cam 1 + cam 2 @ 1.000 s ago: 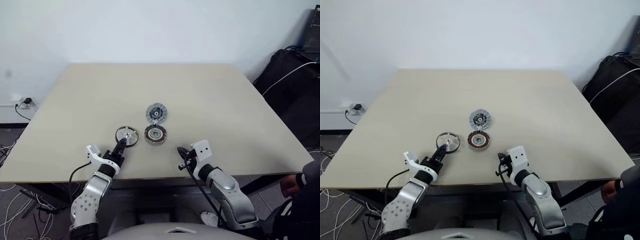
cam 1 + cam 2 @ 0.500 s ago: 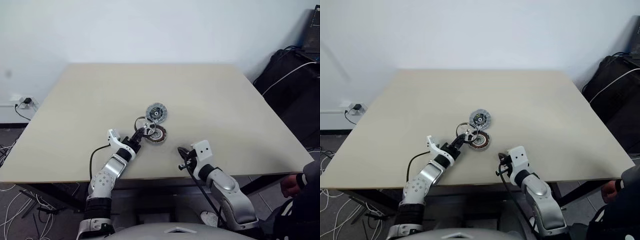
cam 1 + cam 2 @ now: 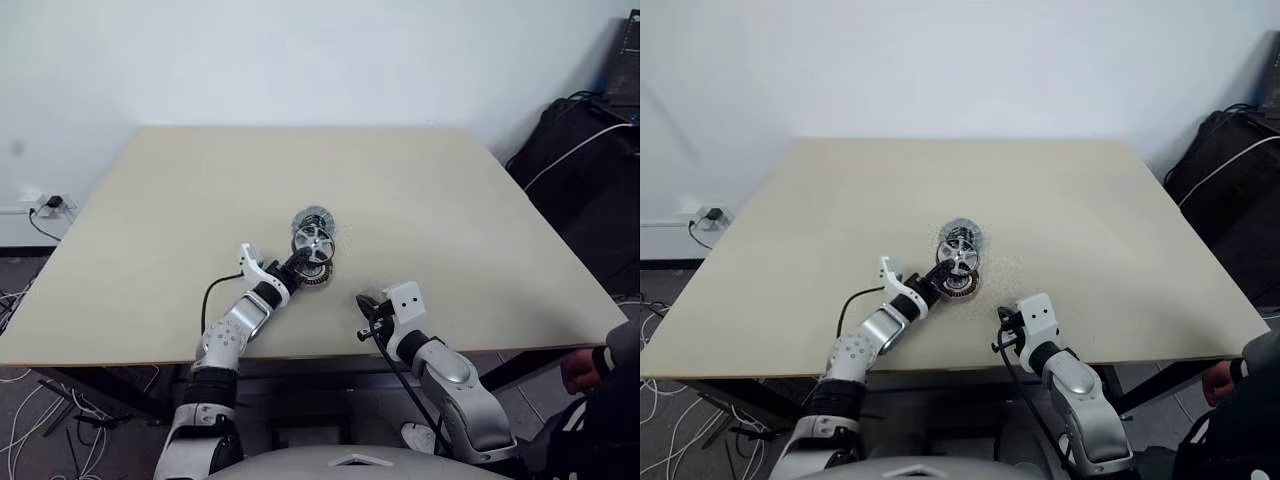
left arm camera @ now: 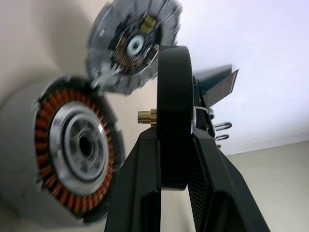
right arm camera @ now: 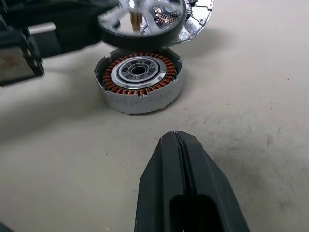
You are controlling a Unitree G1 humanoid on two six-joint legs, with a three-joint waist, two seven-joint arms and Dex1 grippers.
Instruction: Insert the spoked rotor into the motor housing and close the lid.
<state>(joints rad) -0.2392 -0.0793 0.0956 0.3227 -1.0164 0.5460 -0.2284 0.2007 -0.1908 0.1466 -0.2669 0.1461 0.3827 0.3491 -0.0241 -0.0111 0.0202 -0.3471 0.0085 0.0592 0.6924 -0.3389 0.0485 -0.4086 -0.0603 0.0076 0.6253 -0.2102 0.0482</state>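
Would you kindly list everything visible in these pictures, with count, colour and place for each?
table: one, beige, against the white wall.
motor housing: one, copper ring around a silver centre, mid-table.
lid: one, silvery with a dark centre, lying just beyond the housing.
spoked rotor: one, silver with a dark rim, held above the housing.
power socket: one, white, on the wall left of the table.
bags: dark, on the right.
person's hand: one, lower right.
left gripper: black, jaws clamped on the rotor.
right gripper: black, jaws shut, near the table's front edge.

Beige table (image 3: pixel 450 210) carries motor housing (image 5: pixel 139 82) and lid (image 4: pixel 133 46).
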